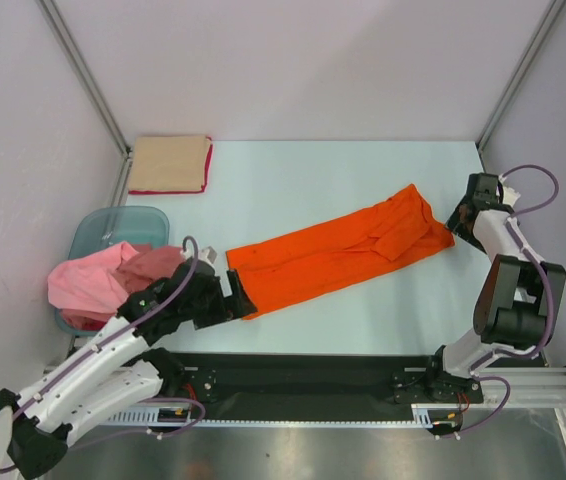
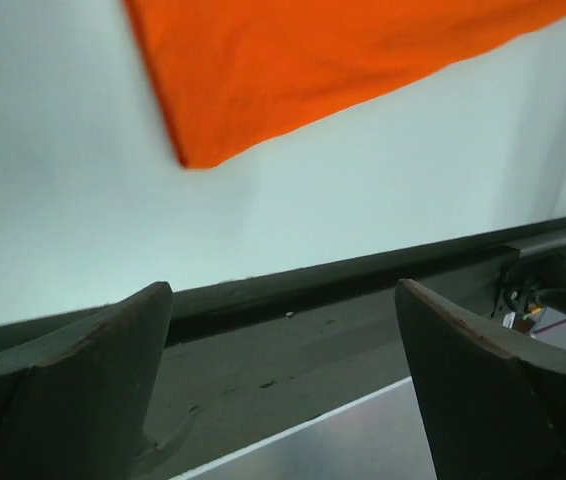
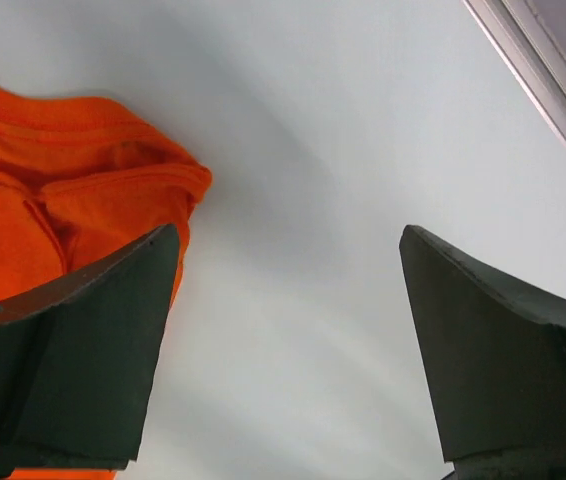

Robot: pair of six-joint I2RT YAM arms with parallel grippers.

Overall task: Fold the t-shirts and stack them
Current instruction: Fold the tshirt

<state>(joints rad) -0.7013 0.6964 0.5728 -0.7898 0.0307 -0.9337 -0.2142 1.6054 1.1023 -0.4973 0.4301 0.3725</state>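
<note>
A bright orange t-shirt [image 1: 338, 252] lies folded lengthwise into a long strip, running diagonally across the table; it also shows in the left wrist view [image 2: 313, 60] and the right wrist view [image 3: 53, 190]. My left gripper [image 1: 240, 294] is open and empty at the strip's near left end. My right gripper [image 1: 460, 218] is open and empty just beside the strip's far right end. A folded tan shirt [image 1: 168, 162] lies on a red one [image 1: 207, 170] at the back left. Crumpled pink [image 1: 81, 280] and red [image 1: 153, 264] shirts spill from the tub.
A translucent blue-green tub [image 1: 113, 228] stands at the left edge. A black rail [image 2: 263, 290] runs along the table's near edge. Metal frame posts [image 1: 83, 70] rise at the back corners.
</note>
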